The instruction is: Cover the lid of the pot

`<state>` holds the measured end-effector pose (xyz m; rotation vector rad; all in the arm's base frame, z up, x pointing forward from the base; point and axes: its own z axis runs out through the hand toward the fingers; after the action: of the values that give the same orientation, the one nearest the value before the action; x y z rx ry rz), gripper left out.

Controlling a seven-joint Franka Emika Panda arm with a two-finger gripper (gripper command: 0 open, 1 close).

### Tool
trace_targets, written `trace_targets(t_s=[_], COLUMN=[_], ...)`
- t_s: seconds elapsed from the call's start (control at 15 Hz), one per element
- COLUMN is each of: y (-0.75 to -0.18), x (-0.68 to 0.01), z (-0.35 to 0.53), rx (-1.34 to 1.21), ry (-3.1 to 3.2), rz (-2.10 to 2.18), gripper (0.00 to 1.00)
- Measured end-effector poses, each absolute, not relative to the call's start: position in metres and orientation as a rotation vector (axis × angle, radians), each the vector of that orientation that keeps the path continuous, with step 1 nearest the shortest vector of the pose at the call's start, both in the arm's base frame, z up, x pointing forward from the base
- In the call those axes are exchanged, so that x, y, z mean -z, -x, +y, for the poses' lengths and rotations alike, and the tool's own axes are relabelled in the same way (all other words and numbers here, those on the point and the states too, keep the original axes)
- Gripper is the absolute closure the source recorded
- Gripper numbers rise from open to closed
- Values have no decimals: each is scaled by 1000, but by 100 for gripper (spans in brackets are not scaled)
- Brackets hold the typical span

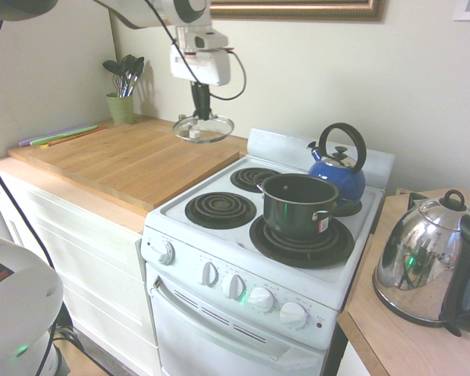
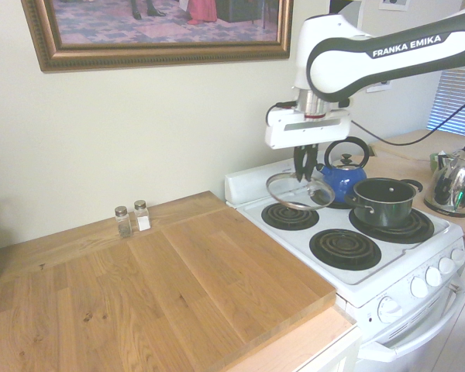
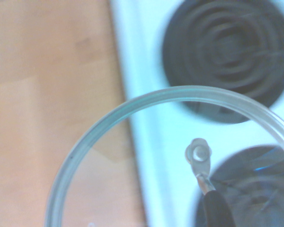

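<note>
1 glass lid (image 1: 203,128), 1 dark pot (image 1: 299,205), 2 kettles – blue whistling kettle (image 1: 338,168) & chrome electric kettle (image 1: 431,262), 4 coil burners (image 1: 220,210), 2 shakers (image 2: 132,219), 5 stove knobs (image 1: 260,298), 1 utensil cup (image 1: 121,108).

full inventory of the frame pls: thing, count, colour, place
lid: 1, clear glass with silver rim, held in the air near the counter-stove edge
pot: 1, dark, open, on front burner
blue kettle: 1, blue with black handle, back burner behind pot
chrome kettle: 1, shiny silver, side counter beside stove
stove: 1, white, four black coil burners
wooden counter: 1, light wood, beside stove
shakers: 2, clear, counter by wall
utensil cup: 1, green, counter corner
painting: 1, gold frame, wall
gripper: 1, dark fingers on a white arm, shut on lid
</note>
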<state>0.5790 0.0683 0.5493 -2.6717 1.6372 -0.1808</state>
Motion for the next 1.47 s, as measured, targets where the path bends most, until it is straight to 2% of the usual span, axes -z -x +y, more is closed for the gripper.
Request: trace_targets(t_s=[0.33, 0.73, 1.13, 1.47], y=[-572, -568, -570, -579], x=[-562, -530, -499, -474], z=[-45, -149, -197, -198], rx=[176, 118, 102, 82], ry=[2620, 2577, 2566, 2580], rz=[1745, 1874, 1922, 1921], gripper=[100, 100, 100, 100])
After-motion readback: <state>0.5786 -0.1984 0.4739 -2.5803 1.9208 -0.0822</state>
